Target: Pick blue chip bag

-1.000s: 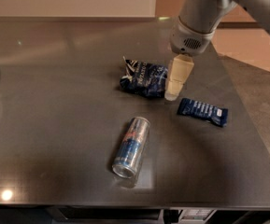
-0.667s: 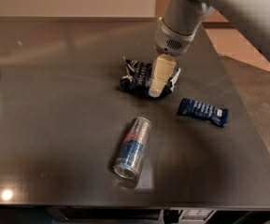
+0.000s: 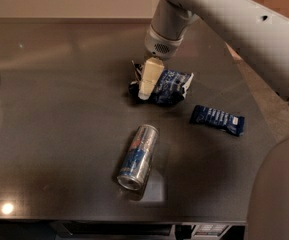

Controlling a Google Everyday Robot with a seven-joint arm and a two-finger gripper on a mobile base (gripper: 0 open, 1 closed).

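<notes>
The blue chip bag [image 3: 171, 86] is crumpled dark blue foil with white lettering. It lies on the dark table [image 3: 59, 109], a little right of the middle. My gripper [image 3: 146, 90] comes down from the grey arm at the top. Its cream tip is over the bag's left end and hides that end.
A flat dark blue bar wrapper [image 3: 217, 119] lies right of the bag, toward the front. A silver-blue drink can [image 3: 138, 156] lies on its side in front of the bag. The table's right edge runs close past the wrapper. The arm's grey body fills the right side.
The gripper has moved left, from the bag's right end to its left end. The bag, can and wrapper have kept their places relative to each other.
</notes>
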